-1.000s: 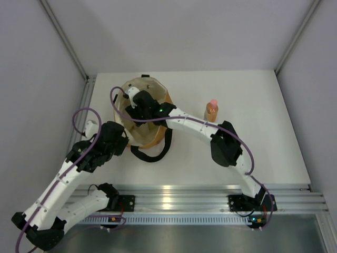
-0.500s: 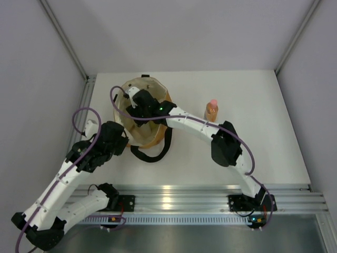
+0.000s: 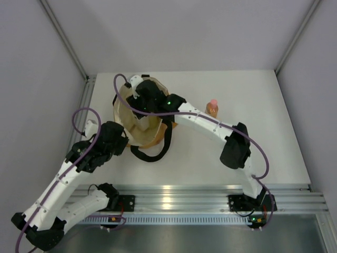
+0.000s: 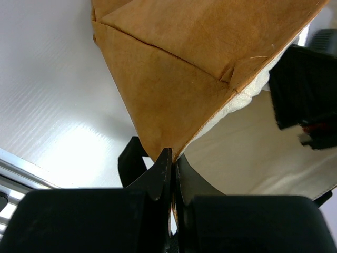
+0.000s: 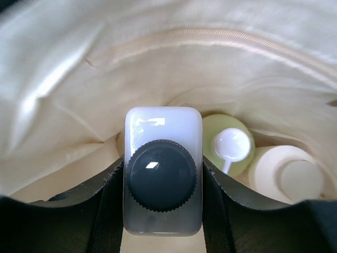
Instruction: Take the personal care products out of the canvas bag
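**Top external: right hand down in the bag, clamped on the black-capped bottle**

The canvas bag (image 3: 152,138) sits at about 10 o'clock on the white surface (image 3: 263,132), mouth up, with a black loop handle (image 3: 152,154) trailing out at its 6 o'clock. The right hand (image 3: 150,97) reaches into the mouth from 3 o'clock and covers much of the opening. At the bag's 3 o'clock, apart from it, the amber bottle (image 3: 211,109) stands upright on the surface, pink cap up.

In the left wrist view the left hand (image 4: 172,158) is pinched together on the bag's rim, with a sliver of tan fabric between its fingers. The tan outer wall rises toward 12 o'clock and the cream lining shows at 3 o'clock.

In the right wrist view the right hand (image 5: 163,211) is clamped on the whitish bottle (image 5: 163,179), one finger on each side. The black cap faces the lens, so the bottle's long axis runs away toward the bag's bottom. Cream lining folds crowd it from 9 round to 1 o'clock. Just beside it at 3 o'clock stands the yellow-green bottle (image 5: 230,145), white cap up, and beyond that, at 3 to 4 o'clock, the cream jar (image 5: 287,179). The finger on that side passes in front of the yellow-green bottle's near edge.
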Controlling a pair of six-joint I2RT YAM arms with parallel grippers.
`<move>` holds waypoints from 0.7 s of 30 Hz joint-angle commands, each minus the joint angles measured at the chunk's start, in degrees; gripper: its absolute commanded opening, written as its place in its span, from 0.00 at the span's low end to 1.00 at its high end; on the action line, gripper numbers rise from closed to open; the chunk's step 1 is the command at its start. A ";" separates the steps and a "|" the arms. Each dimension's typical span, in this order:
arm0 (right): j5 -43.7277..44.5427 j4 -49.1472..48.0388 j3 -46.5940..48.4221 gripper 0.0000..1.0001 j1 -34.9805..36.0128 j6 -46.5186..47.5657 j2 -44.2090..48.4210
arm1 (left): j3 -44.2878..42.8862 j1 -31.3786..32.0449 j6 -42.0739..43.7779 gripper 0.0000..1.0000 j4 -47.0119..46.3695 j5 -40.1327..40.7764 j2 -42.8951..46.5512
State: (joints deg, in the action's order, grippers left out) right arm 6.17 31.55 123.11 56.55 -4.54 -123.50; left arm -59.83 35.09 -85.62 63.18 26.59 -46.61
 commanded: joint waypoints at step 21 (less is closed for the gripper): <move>-0.56 -4.66 3.63 0.00 -0.65 -0.21 30.42 | -0.11 0.15 -0.60 0.00 -0.34 -0.49 0.47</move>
State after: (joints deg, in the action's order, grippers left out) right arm 4.54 34.35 123.07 56.62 -4.49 -100.62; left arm -59.83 35.09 -85.62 63.18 26.41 -46.28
